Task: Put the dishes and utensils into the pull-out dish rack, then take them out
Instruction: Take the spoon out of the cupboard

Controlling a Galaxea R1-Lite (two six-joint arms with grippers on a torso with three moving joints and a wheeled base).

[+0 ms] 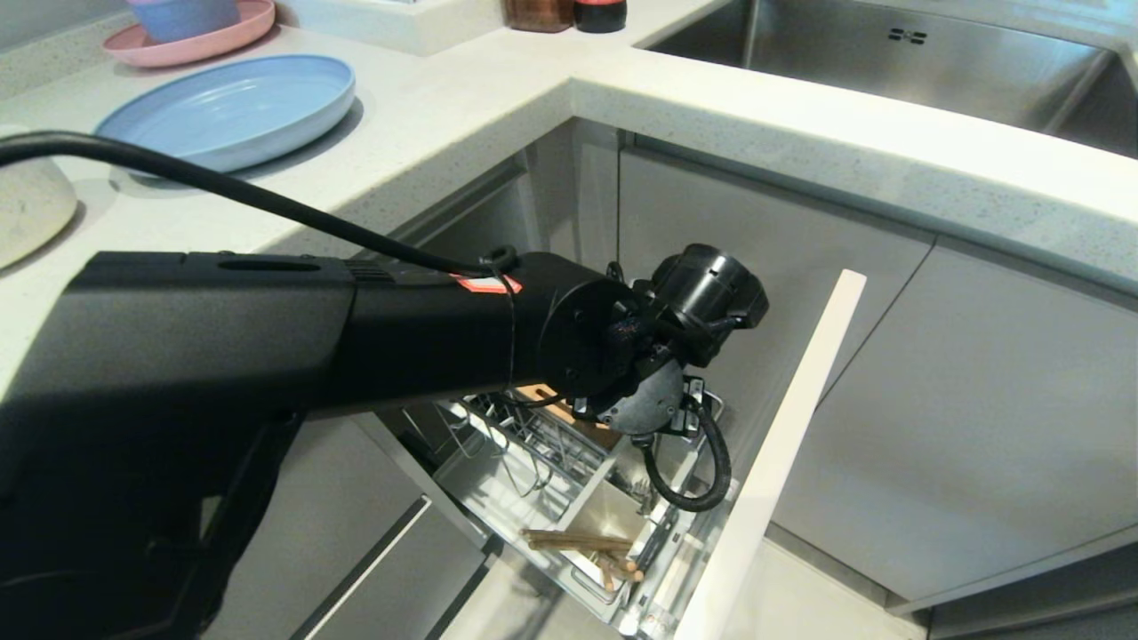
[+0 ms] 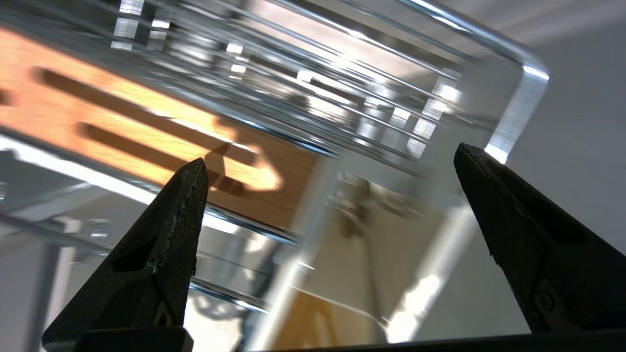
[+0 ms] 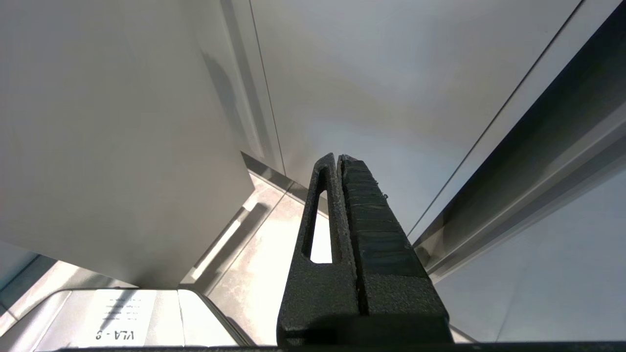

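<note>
The left gripper (image 2: 327,161) is held over the dish rack (image 1: 533,444) at centre frame, jaws released and empty; the chopsticks (image 1: 578,540) lie below it, lower centre, long axis roughly level across the frame; the right gripper (image 3: 338,157), clenched, is parked away.

The pull-out dish rack (image 1: 533,453) is bright chrome wire, glossy and mirror-like — in the left wrist view its rods (image 2: 342,98) throw hard highlights. A slotted strip (image 2: 146,132) inside it looks like warm, smooth bamboo, matt. The chopsticks (image 1: 578,542) are pale, unvarnished-looking wood. The rack's front panel (image 1: 782,444) is flat, matt pale grey. The desk (image 1: 498,98) is speckled stone-like, lightly sheened. The light-blue plate (image 1: 231,111) looks like smooth matt plastic. The sink (image 1: 889,62) is brushed steel. The left end effector (image 2: 330,161) has black fingers (image 2: 181,220) with a fine cross-hatched, rough grain — the right end effector (image 3: 342,159) shows the same grainy black plastic.
</note>
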